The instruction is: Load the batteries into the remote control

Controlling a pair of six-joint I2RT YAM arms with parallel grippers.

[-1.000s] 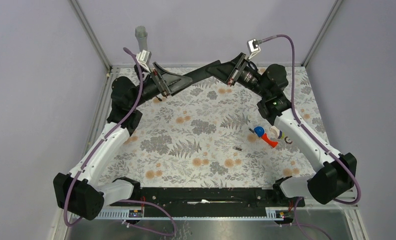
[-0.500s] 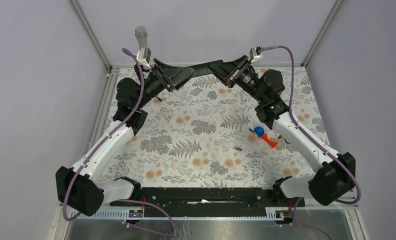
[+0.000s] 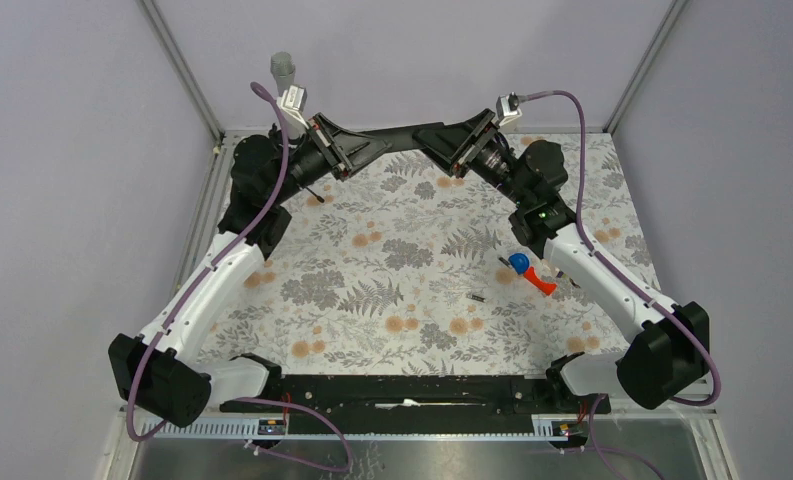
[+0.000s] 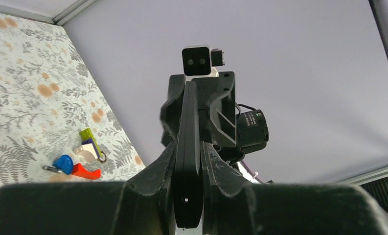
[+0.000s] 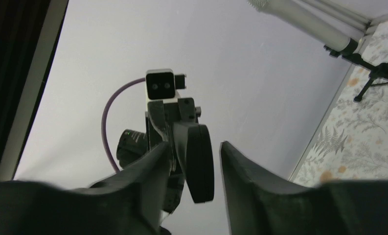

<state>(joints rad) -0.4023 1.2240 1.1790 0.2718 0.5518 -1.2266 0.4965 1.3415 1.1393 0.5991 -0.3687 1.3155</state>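
Both arms were raised over the far side of the table [image 3: 372, 300] with the remote control [image 3: 410, 134] carried in the air between them. The left gripper [image 4: 188, 152] was clamped on one end, while the right gripper [image 5: 193, 149] stood parted around the other end, with a sliver of gap at each finger. The two batteries [image 3: 477, 297] in view lay loose on the table, well apart from the remote, so I judged that loading had not begun; whether the compartment was open could not be told.
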